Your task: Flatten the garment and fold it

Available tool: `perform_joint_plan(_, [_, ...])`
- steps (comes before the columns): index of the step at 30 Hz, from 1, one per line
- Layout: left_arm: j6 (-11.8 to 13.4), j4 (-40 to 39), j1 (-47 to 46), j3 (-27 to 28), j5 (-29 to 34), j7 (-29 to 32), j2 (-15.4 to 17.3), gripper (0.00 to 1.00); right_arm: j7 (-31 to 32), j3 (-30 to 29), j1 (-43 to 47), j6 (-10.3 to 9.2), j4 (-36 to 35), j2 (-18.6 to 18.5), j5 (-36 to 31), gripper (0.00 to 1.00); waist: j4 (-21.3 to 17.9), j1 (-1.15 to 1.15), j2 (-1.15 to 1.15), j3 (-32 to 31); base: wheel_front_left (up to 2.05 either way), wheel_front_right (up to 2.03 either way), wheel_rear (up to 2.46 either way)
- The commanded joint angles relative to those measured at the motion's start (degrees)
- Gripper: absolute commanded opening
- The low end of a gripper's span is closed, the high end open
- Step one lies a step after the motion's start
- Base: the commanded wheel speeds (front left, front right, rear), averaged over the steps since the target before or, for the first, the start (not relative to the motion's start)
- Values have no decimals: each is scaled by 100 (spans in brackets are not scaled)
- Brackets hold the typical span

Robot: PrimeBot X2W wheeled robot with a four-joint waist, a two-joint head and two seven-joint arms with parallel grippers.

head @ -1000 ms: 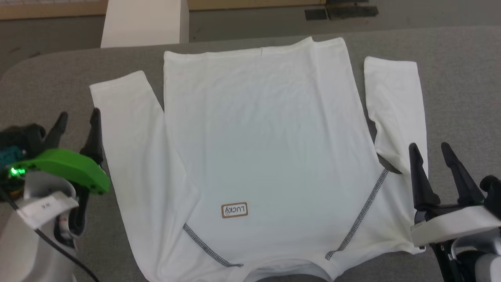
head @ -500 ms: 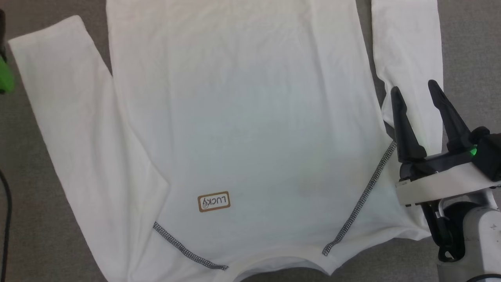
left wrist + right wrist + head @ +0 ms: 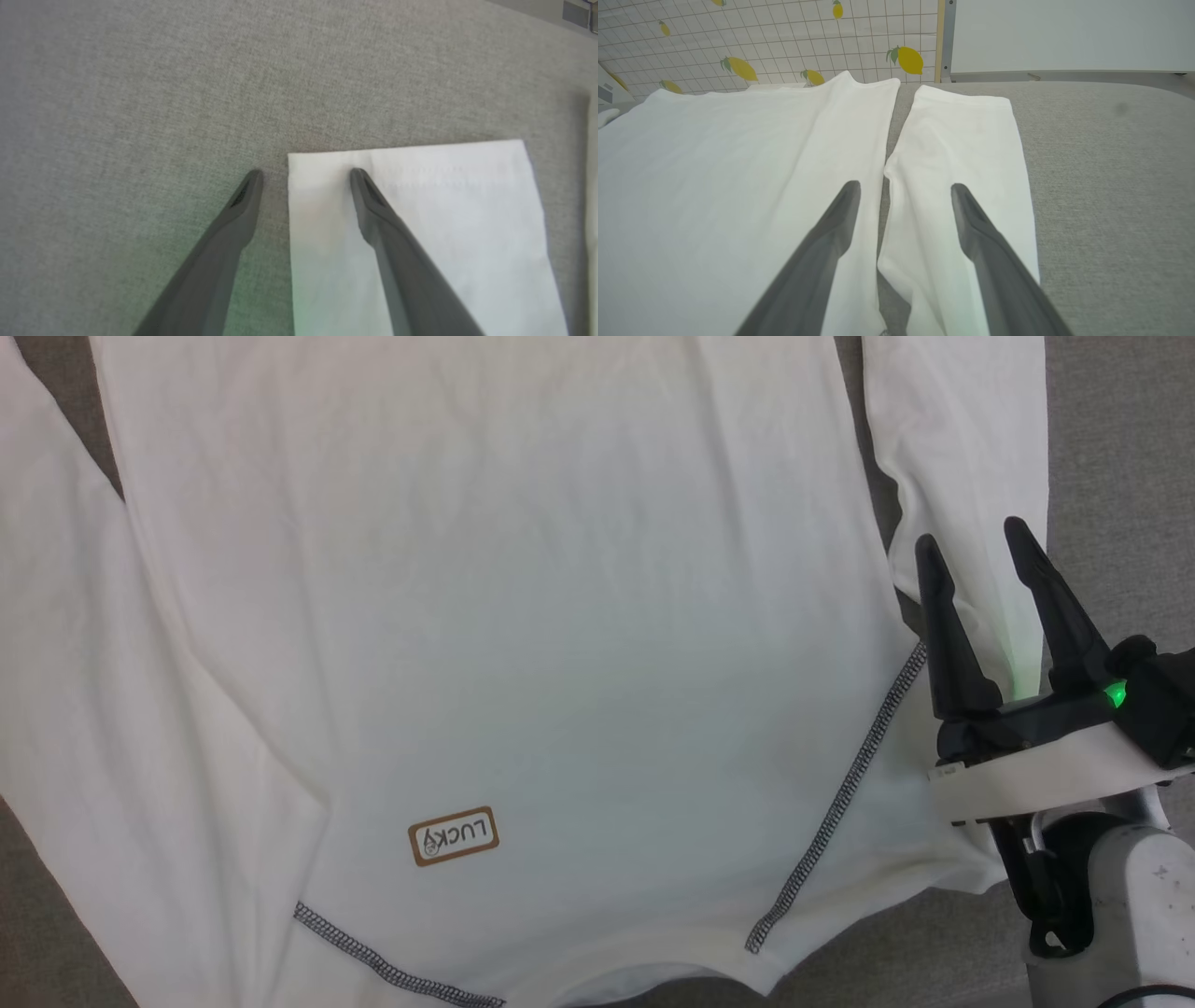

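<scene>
Garment point(image 3: 560, 616) lies flat; left pincer point(image 3: 306, 175) gapes empty astride its cuff point(image 3: 420, 163) edge, right pincer point(image 3: 971, 534) gapes empty above a sleeve point(image 3: 962, 439).

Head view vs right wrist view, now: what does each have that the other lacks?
Head view: the brown-bordered LUCKY label and the dark zigzag seam near the neckline. Right wrist view: the right sleeve's cuff and the lemon-print tiled wall behind. Both: the white garment spread on the grey table, with the right gripper jaws open, near the gap between body and sleeve.
</scene>
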Motion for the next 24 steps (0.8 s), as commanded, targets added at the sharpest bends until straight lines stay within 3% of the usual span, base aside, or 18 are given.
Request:
perform_joint_plan(1, [56, 41, 406, -129, -125, 315, -219, 0, -50, 11, -111, -9, 16, 34, 20, 100, -7, -1, 0, -25, 0, 0, 0])
perform_joint_plan(7, [85, -372, 671, 55, -217, -84, -326, 0, -39, -17, -52, -9, 106, 54, 3, 100, 85, -1, 0, -397, 0, 0, 0])
perform_joint_plan(16, [-433, -869, 952, -99, -137, -709, -279, 0, 216, -182, 265, -9, 72, 36, -94, 100, 543, -1, 0, -1486, 0, 0, 0])
perform_joint_plan(24, [-889, -1993, 1016, -726, -229, -697, -651, 0, 441, -373, 713, -9, -31, 50, -132, 100, 989, -1, 0, -2364, 0, 0, 0])
